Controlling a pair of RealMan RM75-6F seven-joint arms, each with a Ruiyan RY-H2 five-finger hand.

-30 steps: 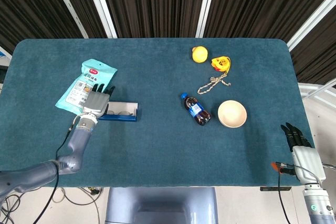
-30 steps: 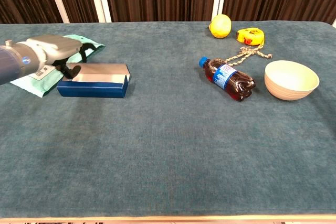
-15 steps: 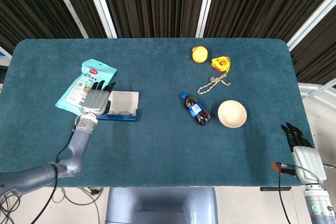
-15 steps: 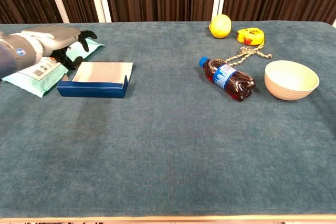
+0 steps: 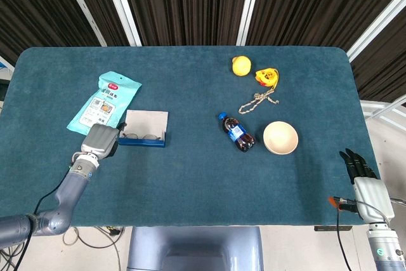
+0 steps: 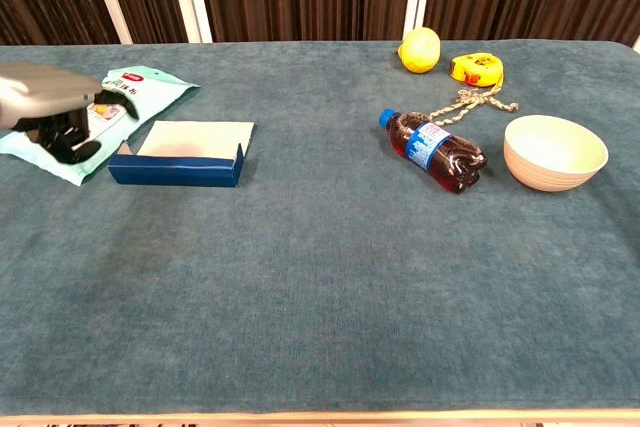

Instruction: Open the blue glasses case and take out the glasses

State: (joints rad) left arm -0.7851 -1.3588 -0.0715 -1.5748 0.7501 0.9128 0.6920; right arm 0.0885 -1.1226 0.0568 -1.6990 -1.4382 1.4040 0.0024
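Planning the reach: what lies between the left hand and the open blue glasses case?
Only bare table cloth, in the head view; the left hand sits just left of the blue glasses case.

A robot test lab or staged recording booth is suggested: a teal felt-covered tabletop [image 5: 190,176] is enclosed at 12 o'clock by dark pleated curtains [image 5: 184,4] on white frame bars [image 5: 120,4], and loose cables [image 5: 95,236] are seen at 7 o'clock.
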